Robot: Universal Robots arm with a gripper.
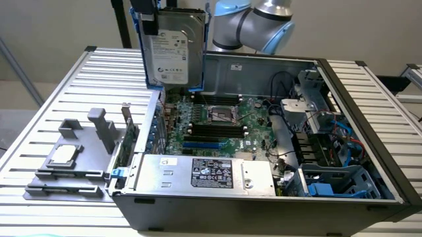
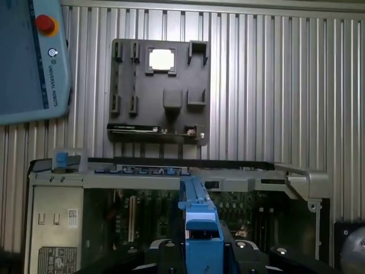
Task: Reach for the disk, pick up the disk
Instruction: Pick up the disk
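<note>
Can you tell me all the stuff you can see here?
disk: one, silver-grey with white label and blue bracket, held upright above the open computer case
computer case: one, dark grey, lying open on the table
power supply: one, silver, inside the case
processor chip: one, silver, on the holder tray
holder tray: one, grey, beside the case
teach pendant: one, grey-blue with red button, on the table
table: one, ribbed silver
gripper: one, black, shut on the disk

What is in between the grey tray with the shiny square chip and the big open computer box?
In the exterior view, bare ribbed table lies between the grey tray and the computer box. The disk hangs above, held up in the hand.
</note>
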